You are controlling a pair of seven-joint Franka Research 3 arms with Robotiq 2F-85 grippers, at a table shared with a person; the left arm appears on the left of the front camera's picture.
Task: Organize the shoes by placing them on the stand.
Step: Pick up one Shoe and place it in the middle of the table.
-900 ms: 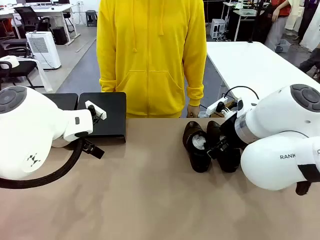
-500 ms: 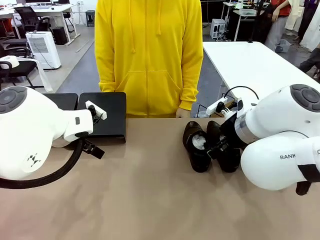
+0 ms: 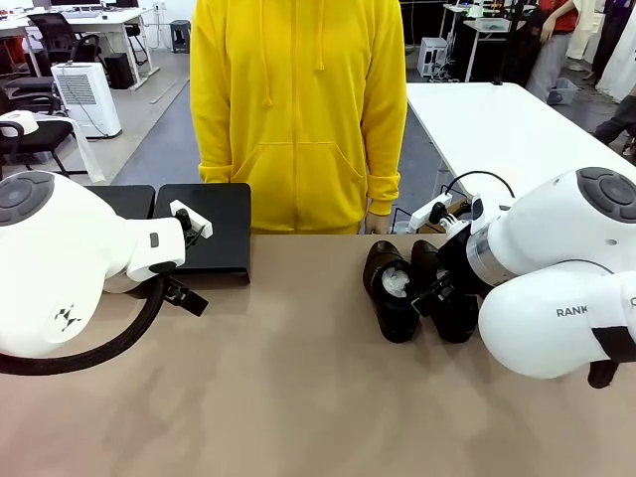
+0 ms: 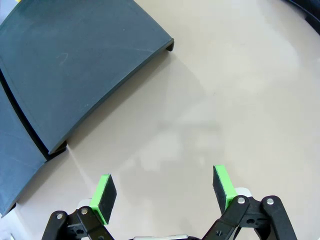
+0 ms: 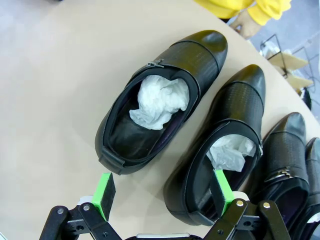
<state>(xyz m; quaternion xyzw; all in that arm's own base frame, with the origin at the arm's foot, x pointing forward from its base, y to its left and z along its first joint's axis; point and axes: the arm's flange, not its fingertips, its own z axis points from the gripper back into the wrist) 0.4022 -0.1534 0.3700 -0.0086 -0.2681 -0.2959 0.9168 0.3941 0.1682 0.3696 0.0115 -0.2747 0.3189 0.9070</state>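
A tan worktop (image 3: pixel 298 397) is shared by two white robot arms and a person in a yellow hooded top (image 3: pixel 298 109), who stands at its far edge. At the far left corner sits the stand (image 3: pixel 204 238), two low matte black flat-topped platforms side by side with a narrow gap between them. The shoes (image 3: pixel 390 288), glossy black low-cut ones, lie in a row on the right half of the worktop near its far edge, well apart from the stand.

In the left wrist view, the left gripper (image 4: pixel 164 192) hangs over bare worktop just beside the stand's front edge. Its green pads are spread wide, with nothing between them.

In the right wrist view, the right gripper (image 5: pixel 163 192) hangs above the heel ends of the shoes, its jaws spread wide and gripping nothing. Four shoes lie side by side with their toes pointing towards the person. At least the two nearest the middle of the worktop are stuffed with crumpled white paper.
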